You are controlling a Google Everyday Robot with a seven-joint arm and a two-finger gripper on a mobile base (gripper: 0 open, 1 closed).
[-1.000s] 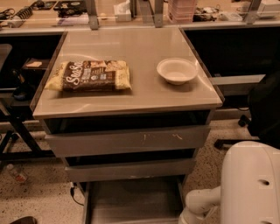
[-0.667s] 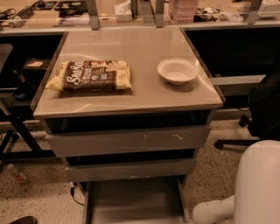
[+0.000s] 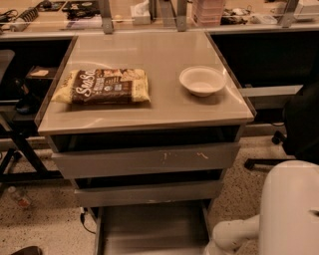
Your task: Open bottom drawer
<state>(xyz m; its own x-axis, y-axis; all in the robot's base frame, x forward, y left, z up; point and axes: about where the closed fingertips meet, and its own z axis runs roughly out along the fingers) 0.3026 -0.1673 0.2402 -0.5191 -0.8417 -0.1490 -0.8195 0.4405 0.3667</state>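
The grey cabinet [image 3: 149, 115] has three drawers. The widest front [image 3: 144, 160] has white scratch marks, and the mid-width front [image 3: 149, 193] sits below it. The bottom drawer [image 3: 149, 229] stands pulled out toward me. Its shallow grey box body shows at the frame's lower edge, and its front is cut off below. My white arm [image 3: 291, 209] fills the lower right. Its forearm [image 3: 232, 234] reaches down-left toward the drawer's right side. My gripper is out of view below the frame's edge.
A brown snack bag [image 3: 102, 85] and a white bowl [image 3: 202, 80] lie on the cabinet top. A black office chair [image 3: 299, 124] stands to the right. Dark table legs [image 3: 22, 149] and a cable are at the left. A cluttered counter [image 3: 149, 15] runs behind.
My arm has barely moved in the picture. The forearm still sits near the lower right corner. The drawers, bag and bowl have not moved.
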